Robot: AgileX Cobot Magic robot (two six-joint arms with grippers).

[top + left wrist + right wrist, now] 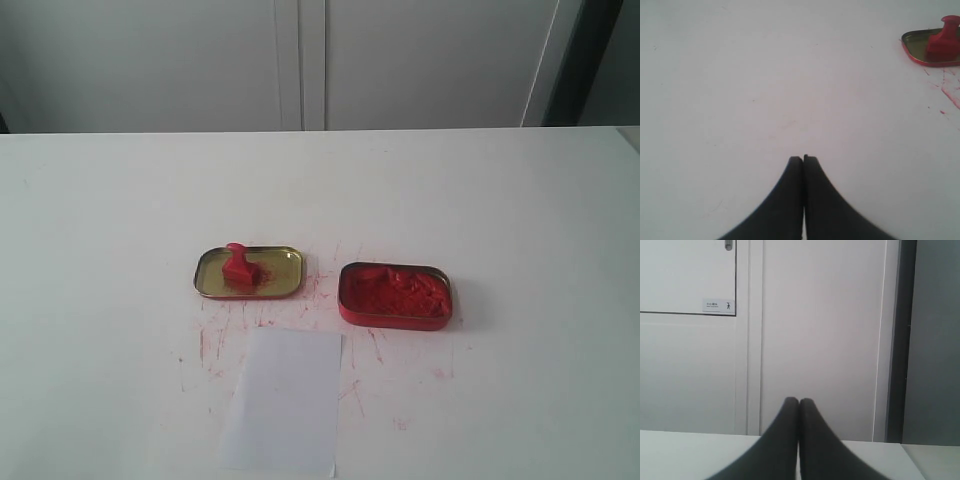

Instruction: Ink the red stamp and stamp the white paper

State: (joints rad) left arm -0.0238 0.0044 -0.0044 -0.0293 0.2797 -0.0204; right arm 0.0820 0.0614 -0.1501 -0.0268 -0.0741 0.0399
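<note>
The red stamp (238, 268) stands upright inside a shallow gold tin lid (280, 270) left of the table's middle. The left wrist view also catches the stamp (943, 44) in the lid (916, 46). The white paper (286, 398) lies flat in front, toward the near edge. A red tin of lumpy ink paste (394, 294) sits to the right of the lid. My left gripper (803, 159) is shut and empty over bare table, well away from the stamp. My right gripper (799, 401) is shut and empty, facing the wall. Neither gripper appears in the exterior view.
Red ink smears (330, 285) mark the white table (120, 220) between the lid, the tin and the paper. White cabinet doors (300, 60) stand behind the table's far edge.
</note>
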